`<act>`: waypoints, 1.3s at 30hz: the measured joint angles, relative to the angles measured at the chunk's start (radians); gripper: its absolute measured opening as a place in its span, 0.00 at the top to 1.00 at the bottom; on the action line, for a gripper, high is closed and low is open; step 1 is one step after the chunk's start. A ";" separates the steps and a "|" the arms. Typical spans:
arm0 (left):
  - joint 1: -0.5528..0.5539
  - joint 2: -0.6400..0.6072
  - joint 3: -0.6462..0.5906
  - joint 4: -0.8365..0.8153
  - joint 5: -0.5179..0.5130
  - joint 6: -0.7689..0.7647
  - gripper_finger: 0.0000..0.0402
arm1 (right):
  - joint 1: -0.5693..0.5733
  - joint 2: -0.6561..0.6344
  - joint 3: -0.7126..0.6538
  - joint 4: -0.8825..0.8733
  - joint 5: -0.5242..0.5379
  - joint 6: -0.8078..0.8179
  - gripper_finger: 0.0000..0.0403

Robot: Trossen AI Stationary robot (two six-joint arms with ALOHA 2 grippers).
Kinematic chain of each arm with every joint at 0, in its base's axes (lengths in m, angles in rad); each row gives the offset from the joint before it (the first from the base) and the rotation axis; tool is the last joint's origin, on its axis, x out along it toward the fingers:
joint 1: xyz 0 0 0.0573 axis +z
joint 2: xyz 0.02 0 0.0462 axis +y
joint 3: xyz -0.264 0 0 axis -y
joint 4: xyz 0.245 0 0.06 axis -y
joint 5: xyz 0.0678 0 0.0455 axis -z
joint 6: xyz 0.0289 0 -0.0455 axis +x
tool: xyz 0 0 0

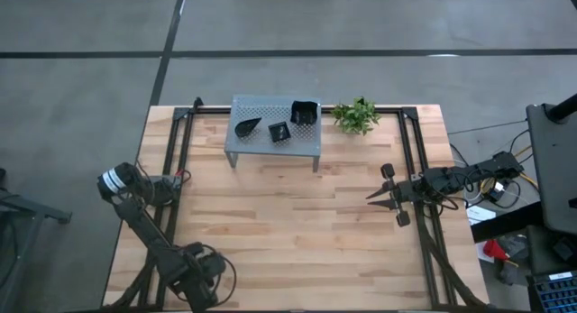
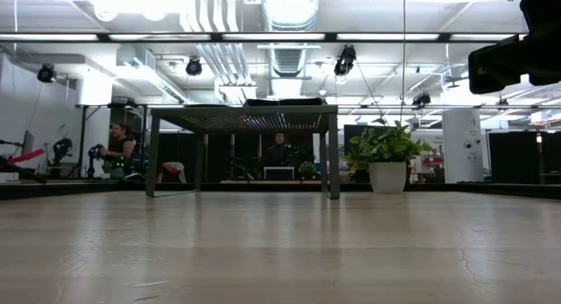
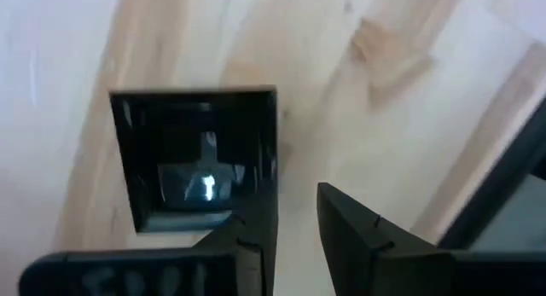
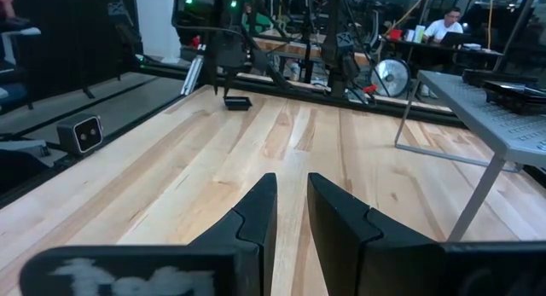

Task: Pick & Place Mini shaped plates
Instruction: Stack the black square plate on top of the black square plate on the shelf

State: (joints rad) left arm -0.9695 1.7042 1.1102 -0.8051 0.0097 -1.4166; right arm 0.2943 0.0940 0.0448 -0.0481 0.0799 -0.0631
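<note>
High view: three plates [image 1: 279, 132] are sitting on the shelf [image 1: 236, 143]. The left pincer [image 1: 206, 275] is hanging over the desk's [image 1: 297, 223] near left corner. The right pincer [image 1: 374, 196] is waiting at the right side.

Low view: the shelf is standing far back, and only the right pincer is showing.

Left wrist view: a square plate [image 3: 194, 159] is lying flat on the desk. The fingers are standing narrowly spread just beside its edge, pinching nothing.

Right wrist view: the right fingers are narrowly spread and empty.

Judgement: the left pincer is addressing the square plate. It should straddle one rim squarely, since the glossy surface is likely to slip.
</note>
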 joint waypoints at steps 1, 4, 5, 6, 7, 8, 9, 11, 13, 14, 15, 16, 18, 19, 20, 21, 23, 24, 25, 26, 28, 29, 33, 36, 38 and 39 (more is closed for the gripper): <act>0.000 0.000 -0.004 0.001 -0.020 -0.001 0.81 | 0.000 0.000 0.000 0.000 0.000 0.000 0.84; 0.000 0.012 -0.020 0.001 -0.065 0.000 0.81 | 0.000 0.000 0.000 0.000 0.000 0.000 0.84; 0.000 0.017 -0.024 0.002 -0.065 0.003 0.81 | 0.000 0.000 0.000 0.000 0.000 0.000 0.84; 0.001 0.020 -0.026 0.001 -0.065 0.005 0.81 | 0.000 0.000 0.000 0.000 0.000 0.000 0.84; 0.002 0.020 -0.027 0.001 -0.067 0.005 0.81 | 0.000 0.000 0.000 0.000 0.000 0.000 0.84; 0.001 0.020 -0.027 0.003 -0.069 0.003 0.81 | 0.000 0.000 0.000 0.000 0.000 0.000 0.84; 0.001 0.020 -0.027 0.003 -0.069 0.004 0.81 | 0.000 0.000 0.000 0.000 0.000 0.000 0.84; 0.001 0.020 -0.029 0.003 -0.069 0.002 0.81 | 0.000 0.000 0.000 0.000 0.000 0.000 0.84; 0.001 0.020 -0.030 0.003 -0.069 -0.002 0.81 | 0.000 0.000 0.000 0.000 0.000 0.000 0.84; 0.001 0.020 -0.032 0.002 -0.068 -0.003 0.81 | 0.000 0.000 0.000 0.000 0.000 0.000 0.84; 0.002 0.020 -0.033 0.002 -0.068 -0.005 0.82 | 0.000 0.000 0.000 0.000 0.000 0.000 0.84; 0.002 0.020 -0.033 0.001 -0.068 -0.008 0.83 | 0.000 0.000 0.000 0.000 0.000 0.000 0.84; 0.002 0.020 -0.034 0.001 -0.068 -0.015 0.87 | 0.000 0.000 0.000 0.000 0.000 0.000 0.84; 0.002 0.020 -0.034 0.001 -0.068 -0.016 0.91 | 0.000 0.000 0.000 0.000 0.000 0.000 0.84; 0.002 0.020 -0.034 0.001 -0.068 -0.016 0.94 | 0.000 0.000 0.000 0.000 0.000 0.000 0.84; 0.003 0.020 -0.033 0.001 -0.068 -0.016 0.97 | 0.000 0.000 0.000 0.000 0.000 0.000 0.84; 0.006 0.019 -0.033 0.001 -0.069 -0.016 0.98 | 0.000 0.000 0.000 0.000 0.000 0.000 0.84; 0.008 0.019 -0.033 0.000 -0.071 -0.016 0.99 | 0.000 0.000 0.000 0.000 0.000 0.000 0.84; 0.012 0.017 -0.033 0.000 -0.072 -0.014 0.99 | 0.000 0.000 0.000 0.000 0.000 0.000 0.84; 0.016 0.016 -0.032 -0.002 -0.073 -0.008 0.99 | 0.000 0.000 0.000 0.000 0.000 0.000 0.84; 0.029 0.013 -0.020 -0.018 -0.083 0.010 1.00 | 0.000 0.000 0.000 0.000 0.000 0.000 0.84; 0.035 0.012 -0.007 -0.033 -0.094 0.024 1.00 | 0.000 0.000 0.000 0.000 0.000 0.000 0.84; 0.068 0.011 0.056 -0.122 -0.126 0.091 1.00 | 0.000 0.000 0.000 0.000 0.000 0.000 0.84; 0.094 0.011 0.117 -0.209 -0.189 0.154 1.00 | 0.000 0.000 0.000 0.000 0.000 0.000 0.84; 0.115 0.011 0.157 -0.254 -0.236 0.205 1.00 | 0.000 0.000 0.000 0.000 0.000 0.000 0.84; 0.127 0.011 0.176 -0.273 -0.268 0.233 1.00 | 0.000 0.000 0.000 0.000 0.000 0.000 0.84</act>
State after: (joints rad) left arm -0.8429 1.7149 1.2863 -1.0779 -0.2580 -1.1836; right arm 0.2939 0.0942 0.0448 -0.0480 0.0803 -0.0631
